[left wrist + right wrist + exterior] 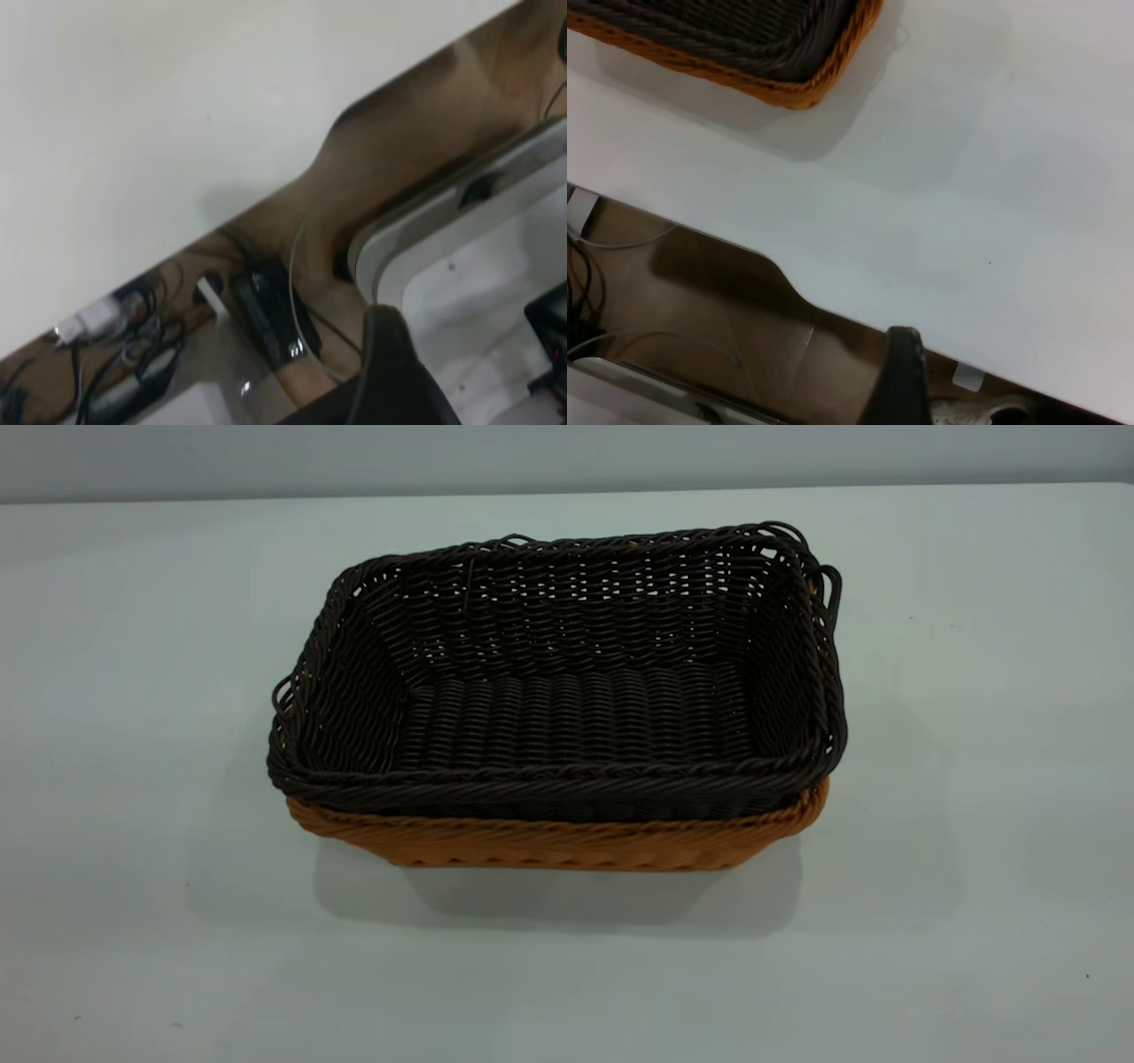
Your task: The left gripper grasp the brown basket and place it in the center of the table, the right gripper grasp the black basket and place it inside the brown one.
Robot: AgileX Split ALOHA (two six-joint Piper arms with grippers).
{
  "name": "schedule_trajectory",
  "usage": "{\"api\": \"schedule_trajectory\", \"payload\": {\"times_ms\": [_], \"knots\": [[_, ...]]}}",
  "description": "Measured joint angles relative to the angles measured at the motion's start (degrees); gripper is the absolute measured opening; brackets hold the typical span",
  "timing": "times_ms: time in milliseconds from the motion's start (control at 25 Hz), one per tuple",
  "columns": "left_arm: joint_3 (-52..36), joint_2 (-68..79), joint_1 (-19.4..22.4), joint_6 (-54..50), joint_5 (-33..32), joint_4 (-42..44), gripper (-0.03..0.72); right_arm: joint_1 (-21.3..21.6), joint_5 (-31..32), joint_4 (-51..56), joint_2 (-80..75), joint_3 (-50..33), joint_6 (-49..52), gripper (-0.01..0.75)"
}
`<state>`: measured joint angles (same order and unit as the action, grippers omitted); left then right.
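The black basket point(567, 691) sits nested inside the brown basket point(567, 843) at the middle of the white table point(133, 691), both upright. Only the brown basket's lower wall and rim show beneath the black rim. Neither gripper shows in the exterior view. In the left wrist view, part of my left gripper point(390, 372) hangs beyond the table's edge point(266, 190), over the floor, with no basket in sight. In the right wrist view, part of my right gripper point(902, 381) is off the table's edge, well apart from the nested baskets' corner point(806, 84).
Under the left arm lie cables, a black box point(270, 314) and a grey-white frame point(443, 230) on a brown floor. Bare white table surface point(992, 159) surrounds the baskets on every side.
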<state>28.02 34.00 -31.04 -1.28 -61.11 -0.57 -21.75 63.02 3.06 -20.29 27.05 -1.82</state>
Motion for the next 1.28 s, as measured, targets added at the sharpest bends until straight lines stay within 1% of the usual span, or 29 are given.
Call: {"api": "schedule_trajectory", "payload": {"times_ms": [200, 280, 360, 400, 520, 560, 640, 760, 880, 1000, 1120, 1280], "knots": [[0.0, -6.47, 0.0, 0.05, -0.17, 0.0, 0.433, 0.49, 0.0, 0.0, 0.59, 0.0, 0.0, 0.573], [0.0, -8.92, 0.0, 0.05, -0.41, 0.0, 0.433, 2.94, 0.0, 0.36, 1.8, 0.0, 0.0, 0.573], [0.0, -11.12, 1.58, 0.11, -0.71, -0.23, 0.433, 7.28, 0.0, 0.47, 3.66, 0.0, 0.0, 0.573], [0.0, -11.78, 3.39, 0.11, -0.83, -0.36, 0.433, 9.8, 0.0, 0.47, 5.04, 0.0, 0.0, 0.573], [0.0, -13.42, 10.52, 0.05, -1.01, -0.36, 0.433, 16.21, 0.0, 0.54, 10.42, 0.0, 0.0, 0.573], [0.0, -13.95, 13.27, 0.05, -1.01, -0.36, 0.433, 17.69, 0.05, 0.54, 12.38, 0.0, 0.0, 0.573], [0.0, -15.69, 17.94, 0.1, -1.07, -0.3, 0.433, 19.31, 0.18, 0.54, 17.23, 0.0, 0.0, 0.573], [0.0, -18.86, 22.42, 0.1, -1.07, -0.23, 0.433, 19.82, 0.68, 0.54, 21.15, 0.0, 0.0, 0.573], [0.0, -22.95, 24.68, 0.1, -1.28, -0.23, 0.433, 19.82, 0.85, 0.55, 21.2, 0.0, 0.0, 0.573], [0.0, -27.85, 25.66, 0.1, -1.5, -0.23, 0.433, 19.82, 0.9, 0.6, 21.2, 0.0, 0.0, 0.573], [0.0, -33.27, 25.74, 0.1, -1.73, -0.19, 0.433, 19.82, 0.9, 0.6, 21.2, 0.0, 0.0, 0.573], [0.0, -35.03, 25.97, 0.1, -2.35, -0.19, 0.433, 19.82, 0.9, 0.6, 21.2, 0.0, 0.06, 0.573]]}}
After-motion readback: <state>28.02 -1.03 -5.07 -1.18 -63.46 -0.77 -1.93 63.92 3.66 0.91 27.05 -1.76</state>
